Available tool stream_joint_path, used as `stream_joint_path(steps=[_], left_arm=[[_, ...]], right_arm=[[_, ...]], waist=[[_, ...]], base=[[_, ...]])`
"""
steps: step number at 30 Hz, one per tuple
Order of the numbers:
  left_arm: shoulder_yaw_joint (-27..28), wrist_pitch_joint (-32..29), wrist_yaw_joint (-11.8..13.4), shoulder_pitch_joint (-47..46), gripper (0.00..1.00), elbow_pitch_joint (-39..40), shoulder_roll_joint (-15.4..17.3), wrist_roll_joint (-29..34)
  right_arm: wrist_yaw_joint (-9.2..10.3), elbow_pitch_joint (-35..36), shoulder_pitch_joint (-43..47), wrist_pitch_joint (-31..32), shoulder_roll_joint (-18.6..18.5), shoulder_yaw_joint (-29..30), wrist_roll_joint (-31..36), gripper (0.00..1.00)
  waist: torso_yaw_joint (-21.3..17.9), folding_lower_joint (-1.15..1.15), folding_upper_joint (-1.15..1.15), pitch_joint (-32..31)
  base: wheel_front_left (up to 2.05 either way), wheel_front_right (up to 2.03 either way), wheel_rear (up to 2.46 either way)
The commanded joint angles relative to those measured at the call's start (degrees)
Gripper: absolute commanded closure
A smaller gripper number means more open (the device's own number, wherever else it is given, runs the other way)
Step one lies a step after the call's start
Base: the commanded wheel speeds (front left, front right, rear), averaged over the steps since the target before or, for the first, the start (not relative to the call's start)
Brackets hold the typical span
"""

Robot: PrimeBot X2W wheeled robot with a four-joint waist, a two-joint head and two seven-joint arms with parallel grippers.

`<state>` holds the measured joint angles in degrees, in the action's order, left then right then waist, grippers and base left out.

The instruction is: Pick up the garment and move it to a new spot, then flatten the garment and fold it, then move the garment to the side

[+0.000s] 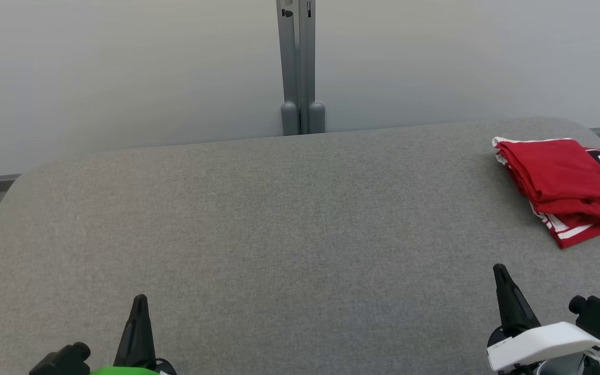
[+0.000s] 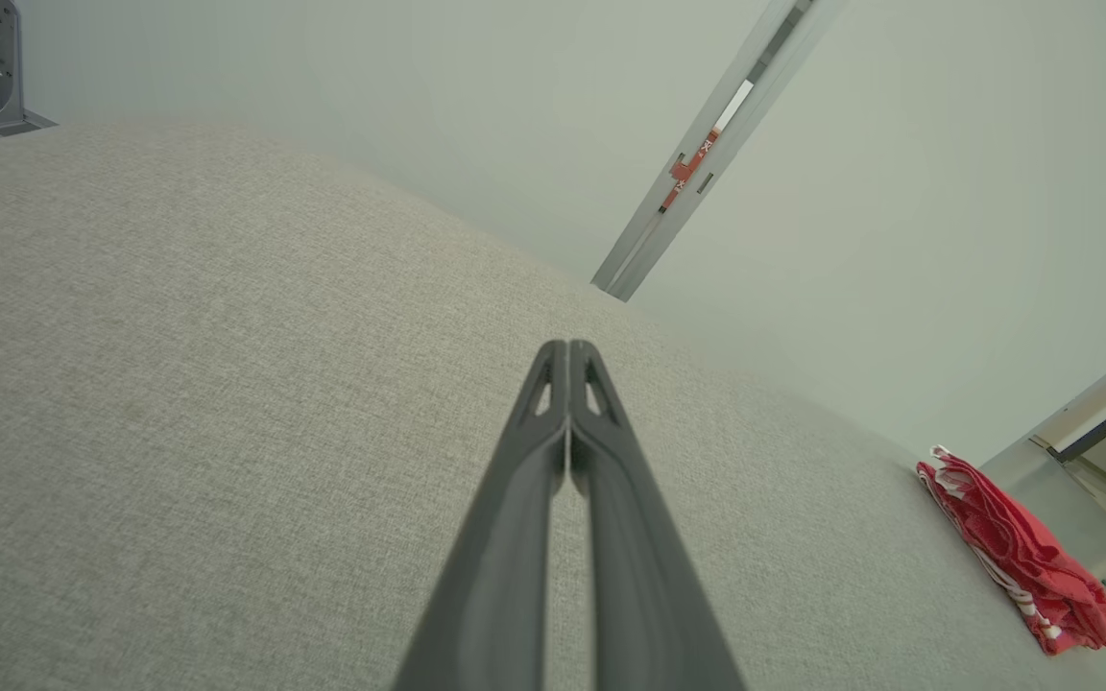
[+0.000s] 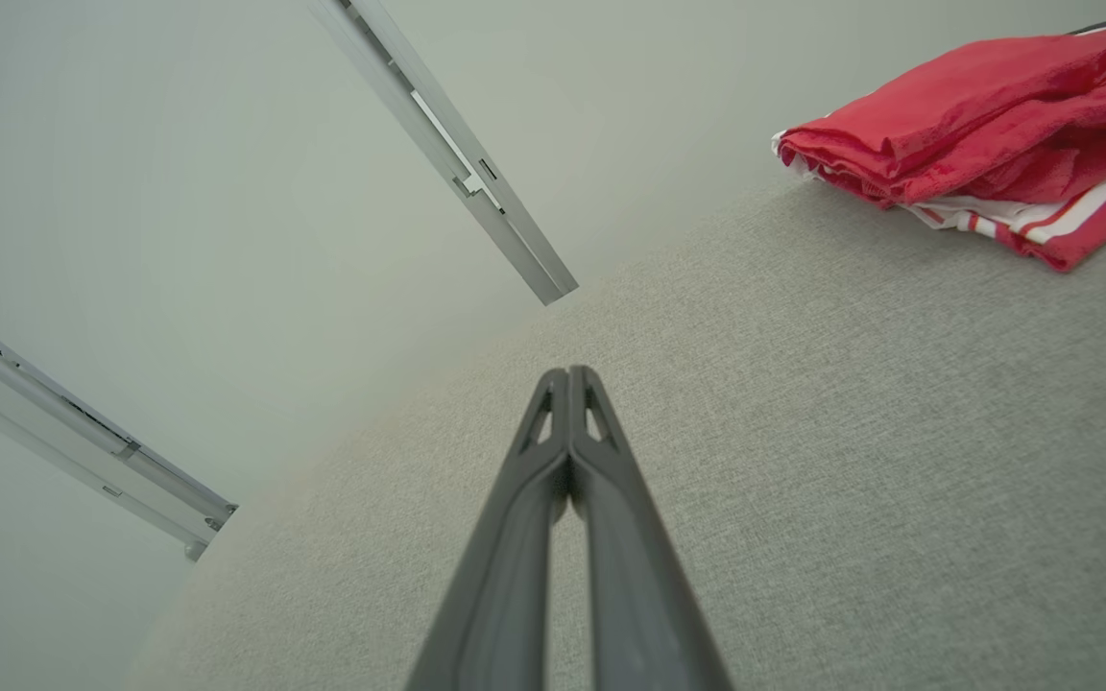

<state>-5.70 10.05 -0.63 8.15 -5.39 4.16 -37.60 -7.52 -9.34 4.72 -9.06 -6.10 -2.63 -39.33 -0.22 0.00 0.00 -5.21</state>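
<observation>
Your left gripper has its two dark fingers pressed together along their length, with nothing between them. In the head view it sits at the lower left of the frame. Your right gripper is likewise closed tight and empty, at the lower right of the head view. Both point across the grey fabric-covered table. The red jersey is folded, with white-striped trim and dark numerals. It lies at the upper right of the head view, by the table's far right corner, nearer the right gripper. A grey upright post stands behind the table at top centre.
</observation>
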Motion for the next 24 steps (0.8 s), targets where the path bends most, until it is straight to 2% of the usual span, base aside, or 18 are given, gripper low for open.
stream_joint_path(steps=[1,24], left_arm=[[0.4,-0.4,-0.4,-2.1,1.0,0.4,0.5,-2.4],[2.3,-4.1,-2.5,-6.3,1.0,-2.4,1.5,-20.9]], right_arm=[[0.0,0.5,-2.0,0.5,-0.1,0.4,-2.2,1.0],[0.0,-1.2,-5.1,4.6,0.2,2.2,-19.4,1.0]], waist=[[0.0,0.0,0.0,0.1],[0.1,0.0,0.0,1.3]], base=[[0.0,0.0,0.0],[0.0,0.0,0.0]])
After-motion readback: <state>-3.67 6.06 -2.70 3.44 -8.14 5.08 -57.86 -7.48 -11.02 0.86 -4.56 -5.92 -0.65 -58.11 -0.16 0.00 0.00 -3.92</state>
